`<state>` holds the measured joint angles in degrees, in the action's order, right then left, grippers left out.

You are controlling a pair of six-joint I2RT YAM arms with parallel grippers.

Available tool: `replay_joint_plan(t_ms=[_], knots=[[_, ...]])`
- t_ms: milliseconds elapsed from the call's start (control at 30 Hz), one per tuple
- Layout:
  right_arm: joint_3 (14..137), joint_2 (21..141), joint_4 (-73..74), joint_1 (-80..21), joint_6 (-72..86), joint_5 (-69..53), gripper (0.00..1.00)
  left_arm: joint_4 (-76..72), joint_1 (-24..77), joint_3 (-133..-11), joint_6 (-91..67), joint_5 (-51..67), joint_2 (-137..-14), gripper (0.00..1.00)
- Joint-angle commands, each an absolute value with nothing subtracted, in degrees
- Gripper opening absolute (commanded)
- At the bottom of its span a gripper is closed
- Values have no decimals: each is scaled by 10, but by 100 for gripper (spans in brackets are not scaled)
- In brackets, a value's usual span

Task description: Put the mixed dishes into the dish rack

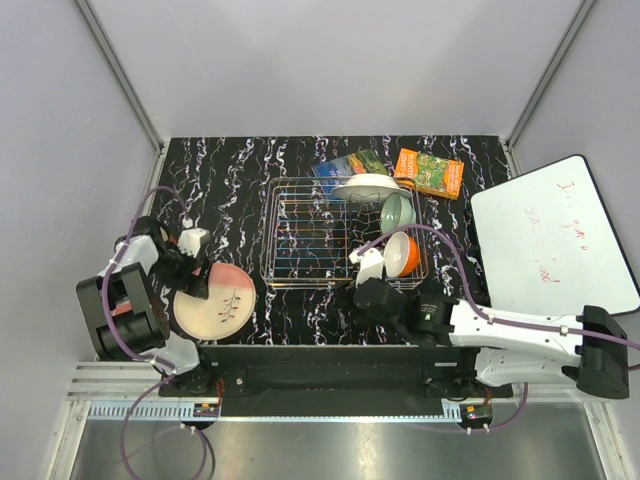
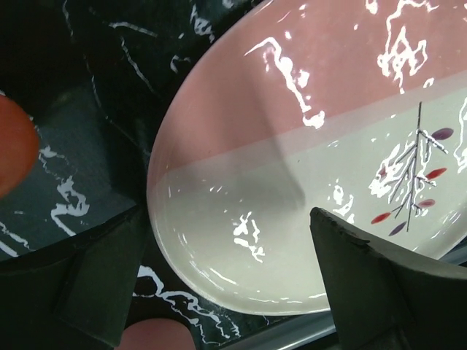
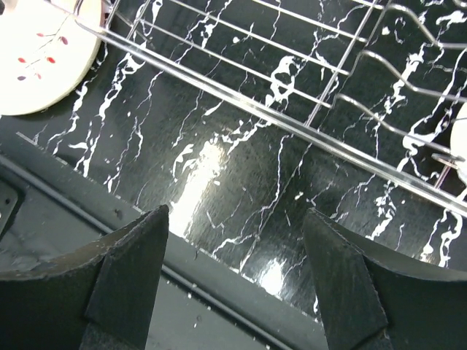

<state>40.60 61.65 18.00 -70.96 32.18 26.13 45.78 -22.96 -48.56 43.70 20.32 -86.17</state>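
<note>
Dish rack (image 1: pixel 340 235) sits mid-tabletop, and its right side is filling up. The white plate (image 1: pixel 368 187) leans at the far edge. The pale green bowl (image 1: pixel 397 212) is tipped on its side just nearer than that, then comes the orange-outside bowl (image 1: pixel 403 254), also on its side. The rack's left half holds bare wire.

Out on the tabletop (image 1: pixel 250 170), left of the rack and apart from it, lies the pink-and-cream plate (image 1: pixel 214 303), flat, leaf sprig up. The left gripper (image 1: pixel 197 278) is right at its far-left rim. From the wrist, the left gripper (image 2: pixel 226 219) is spread wide, one finger on each side of the plate's (image 2: pixel 292 146) edge, clamping nothing.

The right gripper (image 1: pixel 362 295) hangs low by the rack's near side, and it too is wide apart and empty (image 3: pixel 237 226), with rack wires (image 3: pixel 292 109) just beyond its fingers.

Behind the rack lie a blue packet (image 1: pixel 345 165) and an orange packet (image 1: pixel 428 172); a white board (image 1: pixel 550 235) rests off to the right
</note>
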Motion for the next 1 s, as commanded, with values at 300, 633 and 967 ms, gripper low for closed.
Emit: replay_joint_plan(t_ms=[300, 633, 967], knots=[[498, 736, 147, -713, 280, 308, 86, 439, -87, -469, 382, 225, -756, 94], [515, 770, 176, -660, 311, 248, 85, 439, -73, -470, 372, 228, -736, 94], [546, 816, 179, -627, 298, 229, 83, 449, -72, -467, 379, 232, -716, 94]])
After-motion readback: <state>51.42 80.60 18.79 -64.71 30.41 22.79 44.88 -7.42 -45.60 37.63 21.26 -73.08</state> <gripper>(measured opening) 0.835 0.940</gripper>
